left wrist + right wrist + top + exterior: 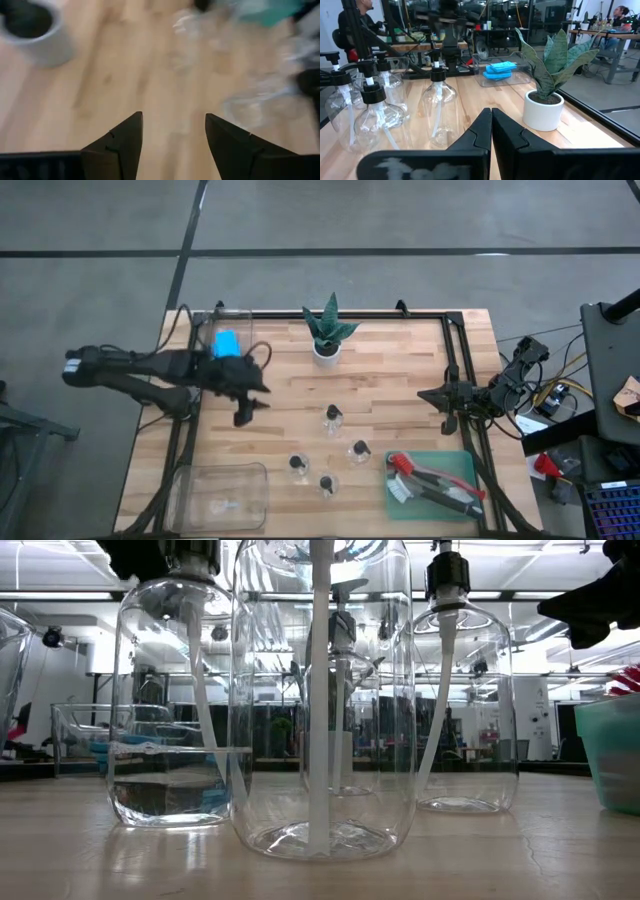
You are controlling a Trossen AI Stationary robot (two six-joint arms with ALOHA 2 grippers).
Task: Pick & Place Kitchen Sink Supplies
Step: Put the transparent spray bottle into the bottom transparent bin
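Blue sponges (228, 340) lie stacked in a clear bin (243, 318) at the table's far left; the right wrist view shows them too (500, 69). Four clear black-capped bottles (333, 417) stand upright mid-table, one near the low camera (320, 690). Red and black brushes (432, 478) lie in the green tray (462, 465) at the near right. My left gripper (250, 398) (174, 125) is open above bare wood, between the sponge bin and the bottles. My right gripper (430, 393) (491, 117) is shut and waits at the table's right edge.
A potted plant (327, 335) in a white pot stands at the far middle, close to the left gripper's reach (30, 30). A second clear bin (220, 495) sits at the near left corner. Bare wood lies between the bottles and the left edge.
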